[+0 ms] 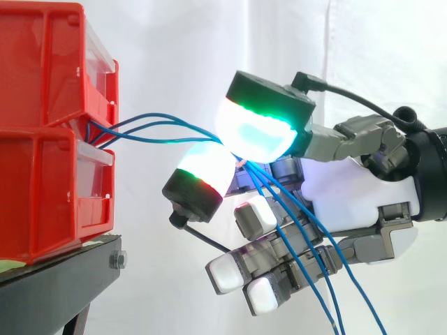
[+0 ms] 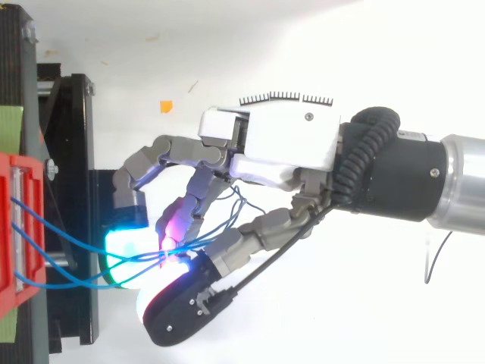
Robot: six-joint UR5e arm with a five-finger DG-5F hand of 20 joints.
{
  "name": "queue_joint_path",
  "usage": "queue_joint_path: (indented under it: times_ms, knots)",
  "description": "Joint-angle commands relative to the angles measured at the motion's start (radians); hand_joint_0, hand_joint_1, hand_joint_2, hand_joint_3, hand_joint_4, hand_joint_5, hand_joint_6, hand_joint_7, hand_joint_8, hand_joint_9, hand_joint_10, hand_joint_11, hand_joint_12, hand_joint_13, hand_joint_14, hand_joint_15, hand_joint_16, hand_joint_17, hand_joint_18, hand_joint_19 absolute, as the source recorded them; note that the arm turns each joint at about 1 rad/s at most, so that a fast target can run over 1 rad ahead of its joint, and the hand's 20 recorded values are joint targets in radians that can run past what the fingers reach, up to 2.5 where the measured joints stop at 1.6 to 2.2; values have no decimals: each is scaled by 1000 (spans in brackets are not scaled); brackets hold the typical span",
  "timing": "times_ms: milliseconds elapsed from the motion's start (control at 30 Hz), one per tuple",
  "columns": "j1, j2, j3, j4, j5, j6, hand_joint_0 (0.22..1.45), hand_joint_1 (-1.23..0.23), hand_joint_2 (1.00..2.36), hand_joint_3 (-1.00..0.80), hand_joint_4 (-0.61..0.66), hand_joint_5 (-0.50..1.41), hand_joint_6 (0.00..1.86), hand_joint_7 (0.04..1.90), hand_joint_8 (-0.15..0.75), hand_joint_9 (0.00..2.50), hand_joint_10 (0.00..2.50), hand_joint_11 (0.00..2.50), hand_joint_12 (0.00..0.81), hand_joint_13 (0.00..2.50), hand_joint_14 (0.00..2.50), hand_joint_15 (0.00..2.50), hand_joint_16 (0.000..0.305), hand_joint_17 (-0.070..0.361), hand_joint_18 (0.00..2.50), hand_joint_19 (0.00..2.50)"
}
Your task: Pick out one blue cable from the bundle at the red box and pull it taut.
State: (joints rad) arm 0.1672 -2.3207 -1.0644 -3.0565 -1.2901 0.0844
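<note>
Two red bins [image 1: 49, 105] are stacked on the black stand at the left; from above their edge [image 2: 19, 227] lies at the left border. Three blue cables [image 1: 154, 125] leave the gap between the bins and run right, slightly curved, to my hand [image 1: 363, 181]. They meet between two glowing fingertips [image 1: 255, 132], one cyan-green above and one white-green below, which pinch them together. Past the pinch the strands hang down in front of the palm to the bottom edge. Seen from above, my hand [image 2: 280, 144] reaches in from the right and the cables [image 2: 68, 243] converge at its lit pads.
The black stand [image 1: 56, 286] carries the bins, its frame [image 2: 72, 189] close to the left of my fingers. A white curtain hangs behind. A small orange scrap [image 2: 166, 106] lies on the white floor beyond the hand.
</note>
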Motion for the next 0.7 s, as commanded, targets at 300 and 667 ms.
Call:
queue_joint_path:
  times_ms: [300, 667]
  knots:
    - [0, 0, 0, 1, 0, 0, 577, -689, 1000, -500, -73, -85, 835, 1027, 260, 1339, 24, 603, 351, 957, 21, 485, 45, 102, 771, 600]
    - [0, 0, 1, 1, 0, -5, 628, -780, 1014, -342, 3, -73, 892, 1134, 288, 1377, 26, 631, 357, 972, 20, 503, 45, 101, 795, 615]
